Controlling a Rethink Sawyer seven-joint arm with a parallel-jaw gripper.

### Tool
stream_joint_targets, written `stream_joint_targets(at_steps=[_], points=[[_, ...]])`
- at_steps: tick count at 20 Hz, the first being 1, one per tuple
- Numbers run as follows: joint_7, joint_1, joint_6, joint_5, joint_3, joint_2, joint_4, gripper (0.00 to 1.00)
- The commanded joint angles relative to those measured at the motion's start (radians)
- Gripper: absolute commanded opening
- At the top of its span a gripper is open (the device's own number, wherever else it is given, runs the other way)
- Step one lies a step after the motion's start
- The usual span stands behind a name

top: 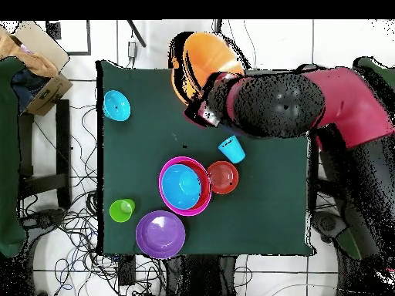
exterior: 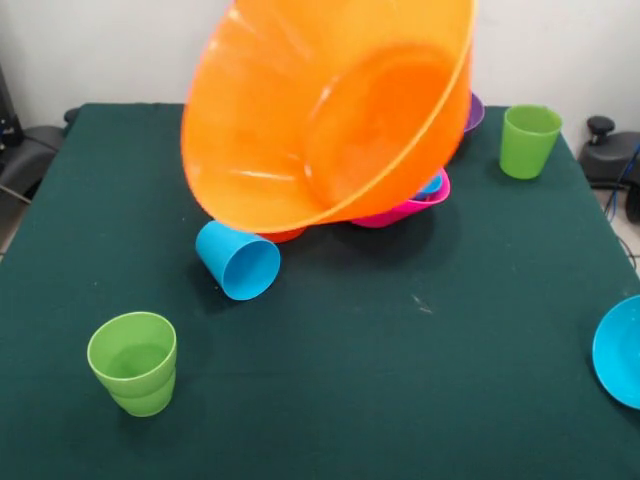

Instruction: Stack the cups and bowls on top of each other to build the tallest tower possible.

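Front view: the large orange bowl is seen tilted and raised above the dark green surface, filling the upper centre of the frame with its opening turned toward the camera. Parts of four bowls are shown behind and below it: a pink rim, a sliver of blue, a purple edge at its right side, and a red-orange edge under its lower left. Three cups are counted: one sky blue cup lying on its side at centre left, just below the orange bowl; one lime green cup upright at lower left; a second lime green cup upright at upper right. A small blue bowl is cut by the right edge.

Overhead view: six bowls are counted. A blue bowl is nested in the pink bowl at centre, with a red-orange bowl touching its right side and a purple bowl just below. The small blue bowl sits alone at upper left. The orange bowl is held at the top, against the hand; the hand is pinching it. The arm enters from the right.
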Motion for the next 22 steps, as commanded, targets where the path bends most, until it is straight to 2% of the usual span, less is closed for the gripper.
stream_joint_targets(at_steps=[1, 3, 5, 8, 10, 15, 18, 22], points=[[-0.058, -0.018, -0.267, -0.061, 0.124, 0.101, 0.268, 0.0], [-0.043, -0.035, -0.346, -0.086, 0.134, 0.116, 0.304, 0.0], [-0.044, -0.037, -0.387, -0.122, 0.134, 0.084, 0.325, 0.0], [-0.039, -0.034, -0.391, -0.119, 0.151, 0.043, 0.327, 0.0], [-0.027, -0.026, -0.368, -0.113, 0.131, 0.014, 0.321, 0.0], [0.014, -0.057, -0.375, -0.074, 0.126, 0.037, 0.359, 0.0], [0.042, -0.039, -0.3, -0.055, 0.075, -0.003, 0.356, 0.0], [0.015, -0.037, -0.185, -0.027, 0.042, -0.032, 0.342, 0.0]])
